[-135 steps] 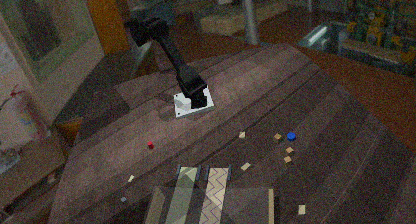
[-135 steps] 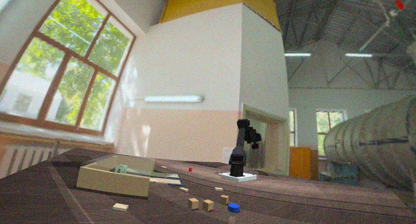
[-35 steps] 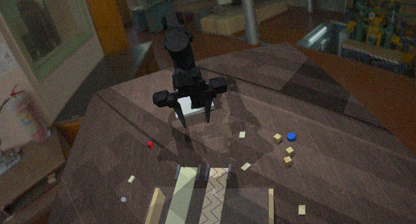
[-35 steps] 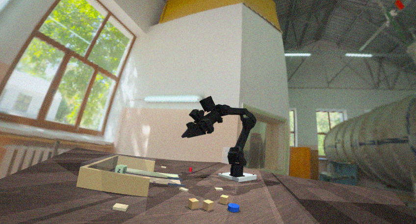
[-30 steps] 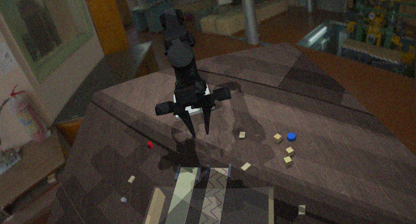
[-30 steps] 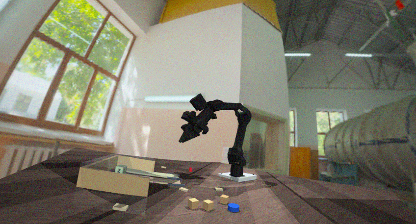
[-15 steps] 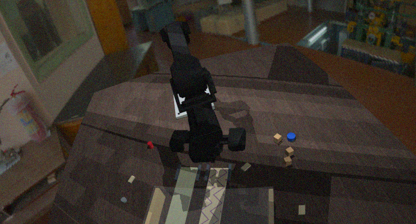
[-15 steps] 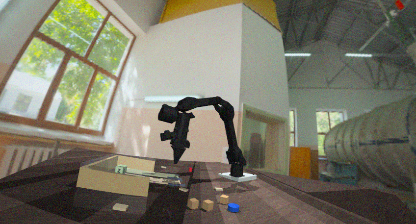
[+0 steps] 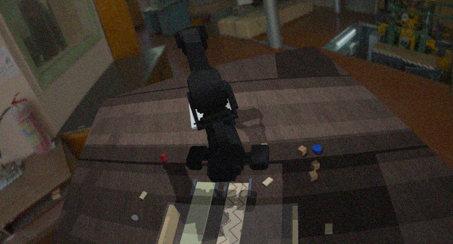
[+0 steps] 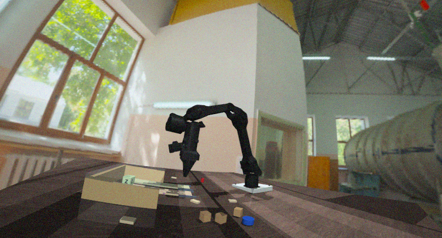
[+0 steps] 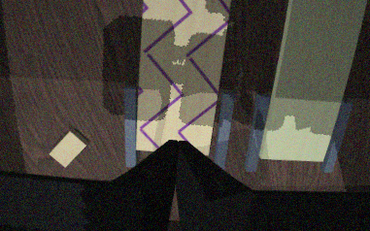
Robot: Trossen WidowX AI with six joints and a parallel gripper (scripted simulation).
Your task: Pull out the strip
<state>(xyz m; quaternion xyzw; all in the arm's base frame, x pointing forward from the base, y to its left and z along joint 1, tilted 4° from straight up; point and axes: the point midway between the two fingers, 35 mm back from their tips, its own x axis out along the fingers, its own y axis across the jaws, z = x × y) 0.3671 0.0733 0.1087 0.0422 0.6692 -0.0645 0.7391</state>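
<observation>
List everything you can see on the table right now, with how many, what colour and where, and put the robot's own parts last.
Open box: one, tan, near the window side of the table.
Labelled cube: one seen, pale green, marked Z, inside the box.
Zigzag strip: one, cream with purple zigzag, running out of the box.
Plain strip: one, pale green, beside the zigzag strip.
Small cubes: three, tan, near the blue disc.
Blue disc: one, by the cubes.
Red peg: one, beside the arm.
Flat tiles: several, beige, scattered.
Base plate: one, white, under the arm.
Hand: one, black, shut, empty, pointing down above the strip ends.
</observation>
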